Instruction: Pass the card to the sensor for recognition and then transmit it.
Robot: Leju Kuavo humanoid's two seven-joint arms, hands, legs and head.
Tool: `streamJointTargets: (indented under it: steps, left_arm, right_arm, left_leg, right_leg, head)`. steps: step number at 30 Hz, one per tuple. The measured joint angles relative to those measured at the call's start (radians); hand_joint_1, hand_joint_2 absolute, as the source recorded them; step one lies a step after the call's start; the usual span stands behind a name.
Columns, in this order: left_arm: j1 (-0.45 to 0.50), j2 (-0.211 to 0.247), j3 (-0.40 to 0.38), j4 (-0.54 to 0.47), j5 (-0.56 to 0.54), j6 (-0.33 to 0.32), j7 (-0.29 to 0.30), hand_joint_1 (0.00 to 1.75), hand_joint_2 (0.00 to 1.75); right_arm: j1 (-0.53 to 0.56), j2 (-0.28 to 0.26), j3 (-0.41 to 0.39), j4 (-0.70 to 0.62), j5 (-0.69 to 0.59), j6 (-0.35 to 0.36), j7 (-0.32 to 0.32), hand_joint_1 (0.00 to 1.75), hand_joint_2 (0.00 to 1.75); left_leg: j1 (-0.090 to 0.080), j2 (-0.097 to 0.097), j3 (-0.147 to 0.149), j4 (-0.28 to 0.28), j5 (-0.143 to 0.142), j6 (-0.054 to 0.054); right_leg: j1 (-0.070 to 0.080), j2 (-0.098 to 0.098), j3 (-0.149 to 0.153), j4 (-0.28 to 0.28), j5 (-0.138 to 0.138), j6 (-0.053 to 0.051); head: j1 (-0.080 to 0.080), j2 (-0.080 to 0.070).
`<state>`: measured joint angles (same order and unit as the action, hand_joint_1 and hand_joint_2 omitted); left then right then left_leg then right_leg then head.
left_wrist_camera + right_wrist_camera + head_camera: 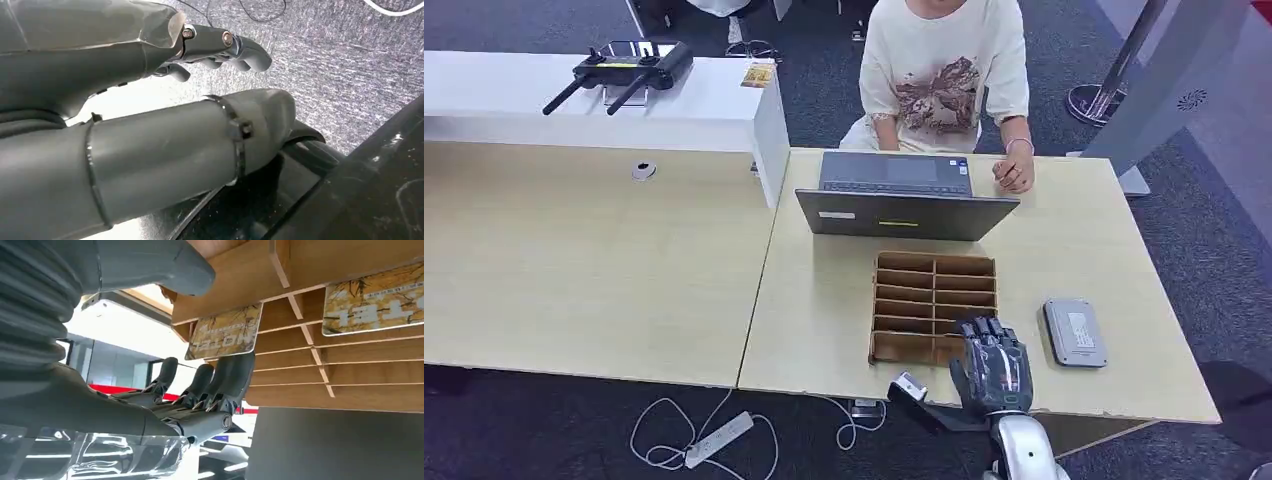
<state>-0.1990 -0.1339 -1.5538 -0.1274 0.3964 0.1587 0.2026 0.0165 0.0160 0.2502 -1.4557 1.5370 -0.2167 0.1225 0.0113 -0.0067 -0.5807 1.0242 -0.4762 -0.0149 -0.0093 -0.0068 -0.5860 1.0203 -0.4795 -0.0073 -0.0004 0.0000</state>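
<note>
Fingers (pixel 235 375) perhaps touching card (pixel 225 337) in rack (pixel 380 375)

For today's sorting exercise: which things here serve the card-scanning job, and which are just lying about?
Belongs to the job:
cards
wooden card rack
grey sensor
right robot hand

Just lying about:
laptop
black remote controller
power strip
</note>
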Motion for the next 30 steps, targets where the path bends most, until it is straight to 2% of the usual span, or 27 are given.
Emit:
streamJointTargets:
  steps: [7,8,10,11,15,18,19,21,23,30]
  left_arm:
    - [0.0,0.0,0.0,0.0,-0.002,-0.001,0.0,0.0,0.0]
    - [0.0,0.0,0.0,0.0,-0.002,-0.001,0.0,0.0,0.0]
    - [0.0,0.0,0.0,0.0,-0.002,-0.002,0.0,0.0,0.0]
    - [0.0,0.0,0.0,0.0,-0.002,-0.002,0.0,0.0,0.0]
    - [0.0,0.0,0.0,0.0,-0.002,-0.002,0.0,0.0,0.0]
    - [0.0,0.0,0.0,0.0,-0.002,-0.002,0.0,0.0,0.0]
    - [0.0,0.0,0.0,0.0,-0.002,-0.002,0.0,0.0,0.0]
    - [-0.001,0.0,0.0,0.0,-0.001,-0.002,0.0,0.0,0.0]
    - [-0.001,0.0,0.0,0.0,-0.001,-0.001,0.0,0.0,0.0]
    - [-0.001,0.0,0.0,0.0,0.002,-0.001,0.0,0.0,0.0]
  right_arm:
    - [-0.004,0.0,-0.001,0.006,0.0,0.0,0.0,0.8,1.75]
    - [-0.005,0.0,-0.001,0.007,0.0,0.0,0.0,0.87,1.75]
    - [-0.005,0.0,-0.001,0.007,0.0,0.002,0.0,0.91,1.75]
    - [-0.006,0.0,-0.001,0.007,0.0,0.002,0.0,0.87,1.75]
    - [-0.008,0.0,-0.001,0.008,0.0,0.002,0.0,0.96,1.75]
    - [-0.008,0.0,-0.001,0.008,0.0,0.002,0.0,0.96,1.75]
    - [-0.008,0.0,-0.001,0.008,0.0,0.002,0.0,0.99,1.75]
    - [-0.015,0.0,-0.001,0.014,0.001,0.002,-0.002,1.17,1.75]
    - [-0.018,0.0,-0.001,0.016,0.001,0.001,-0.003,1.24,1.75]
    - [-0.025,0.003,-0.002,0.023,0.002,-0.002,-0.008,1.31,1.75]
  left_leg:
    - [0.0,0.0,0.0,0.0,0.0,0.0]
    - [0.0,0.0,0.0,0.0,0.0,0.0]
    - [0.0,0.0,0.0,0.0,0.0,0.0]
    - [0.0,0.0,0.0,0.0,0.0,0.0]
    - [0.0,0.0,0.0,0.0,0.0,0.0]
    - [0.0,0.0,0.0,0.0,0.0,0.0]
    - [0.0,0.0,0.0,0.0,0.0,0.0]
    - [0.0,0.0,0.0,0.0,0.0,0.0]
    - [0.0,0.0,0.0,0.0,0.0,0.0]
    - [0.0,0.0,0.0,0.0,0.0,0.0]
  right_leg:
    - [0.0,0.0,0.0,0.0,0.0,0.0]
    - [0.0,0.0,0.0,0.0,0.0,0.0]
    - [0.0,0.0,0.0,0.0,0.0,0.0]
    - [0.0,0.0,0.0,0.0,0.0,0.0]
    - [0.0,0.0,0.0,0.0,0.0,0.0]
    - [0.0,0.0,0.0,0.0,0.0,0.0]
    - [0.0,0.0,0.0,0.0,0.0,0.0]
    - [0.0,0.0,0.0,0.0,0.0,0.0]
    - [0.0,0.0,0.0,0.0,0.0,0.0]
    - [0.0,0.0,0.0,0.0,0.0,0.0]
  head:
    - [0.0,0.0]
    - [0.0,0.0]
    - [0.0,0.0]
    - [0.0,0.0]
    - [0.0,0.0]
    - [0.0,0.0]
    - [0.0,0.0]
    - [0.0,0.0]
    - [0.0,0.0]
    - [0.0,0.0]
